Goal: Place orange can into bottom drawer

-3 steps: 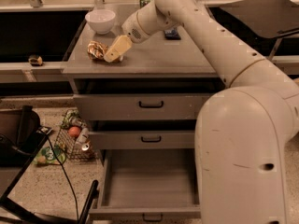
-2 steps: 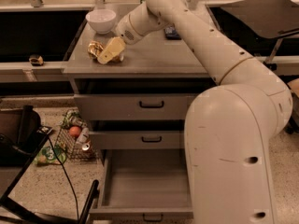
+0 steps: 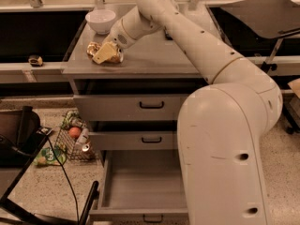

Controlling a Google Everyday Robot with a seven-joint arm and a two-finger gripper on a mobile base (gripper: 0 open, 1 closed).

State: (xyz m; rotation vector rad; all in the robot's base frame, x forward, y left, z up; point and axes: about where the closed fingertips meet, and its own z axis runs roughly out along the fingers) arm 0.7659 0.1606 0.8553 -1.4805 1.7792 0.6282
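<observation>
The orange can (image 3: 93,48) lies on its side near the left front of the grey cabinet top (image 3: 154,60), shiny and wrinkled. My gripper (image 3: 107,53) is down over it, its cream fingers (image 3: 104,53) around the can and covering most of its body. The bottom drawer (image 3: 140,191) is pulled wide out below, its plain grey inside bare, with a small black handle at the front edge. My white arm reaches from the lower right up and across to the can.
A white bowl (image 3: 101,20) stands behind the can at the back left. The top drawer (image 3: 131,108) and the middle drawer (image 3: 140,139) stick out a little. A wire basket (image 3: 75,139) with items and a black cable lie on the floor at left.
My gripper has moved left and down along the cabinet top onto the can. The can has not visibly shifted.
</observation>
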